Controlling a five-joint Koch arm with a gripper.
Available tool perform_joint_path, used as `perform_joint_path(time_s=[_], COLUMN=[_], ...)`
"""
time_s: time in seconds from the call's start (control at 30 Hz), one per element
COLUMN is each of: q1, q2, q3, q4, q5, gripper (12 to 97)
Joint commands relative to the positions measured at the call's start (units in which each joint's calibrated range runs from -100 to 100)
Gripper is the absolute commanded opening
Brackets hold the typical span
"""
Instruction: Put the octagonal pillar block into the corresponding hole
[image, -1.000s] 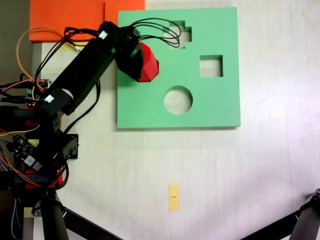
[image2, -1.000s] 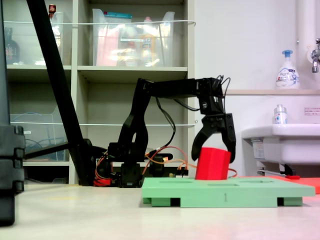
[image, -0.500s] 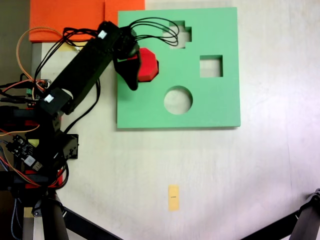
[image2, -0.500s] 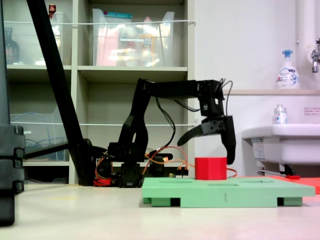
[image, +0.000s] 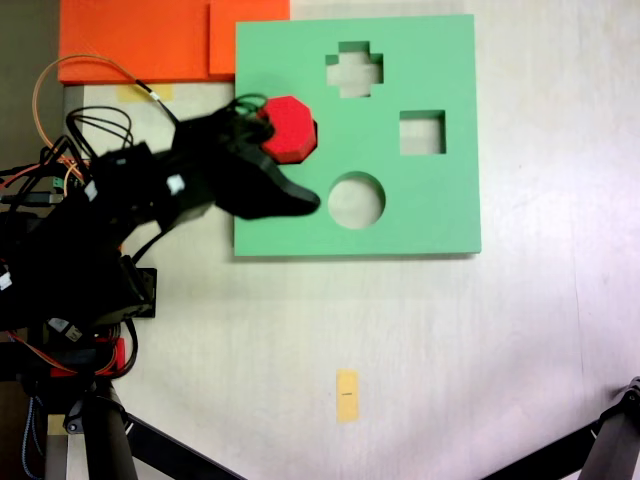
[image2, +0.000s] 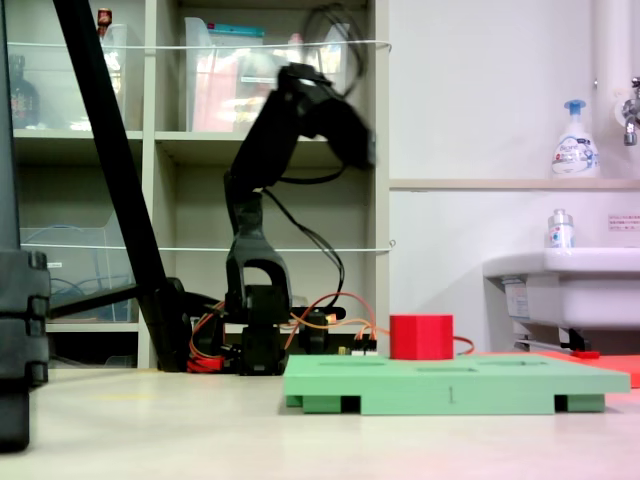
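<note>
The red octagonal pillar block (image: 290, 127) stands upright, sunk into the left part of the green foam board (image: 440, 210). It fills the corresponding hole, so that hole's edge is mostly hidden. From the side the block (image2: 421, 337) sticks up above the board (image2: 450, 380). My gripper (image: 290, 165) is lifted high above the board's left side and is blurred by motion. Its jaws are spread and hold nothing. In a fixed view the gripper (image2: 360, 148) hangs at shelf height, well up and left of the block.
The board also has a cross cut-out (image: 354, 70), a square one (image: 422, 132) and a round one (image: 356, 200). Orange foam sheets (image: 150, 40) lie at the back left. A yellow tag (image: 346, 395) lies on the table. A sink (image2: 560, 275) stands to the right.
The gripper opened and let go of the block, which dropped into its cut-out. The arm then swung up and back, away from the board.
</note>
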Motion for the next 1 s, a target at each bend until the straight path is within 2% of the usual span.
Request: perform_joint_path(time_s=[0.0, 0.1, 0.2, 0.3, 0.43, 0.5, 0.73, 0.87, 0.97], q1=[-4.84, -10.84, -15.09, -15.48, -15.58, -15.53, -13.24, -13.09, -13.19], q2=[-3.86, -3.72, -5.82, -15.6, -28.86, -28.86, -28.86, -28.86, -28.86], q3=[2.83, -2.05, -17.01, -41.63, -84.21, -96.77, -122.29, -122.29, -122.29], q4=[10.13, 14.56, 26.98, 44.22, 86.11, 96.31, 98.14, 96.99, 87.07], q5=[-4.79, -10.21, -14.36, -19.49, -23.05, -24.42, -29.55, -31.65, -31.99], gripper=[56.8, 55.9, 55.8, 55.6, 52.5, 52.1, 51.8, 51.5, 51.4])
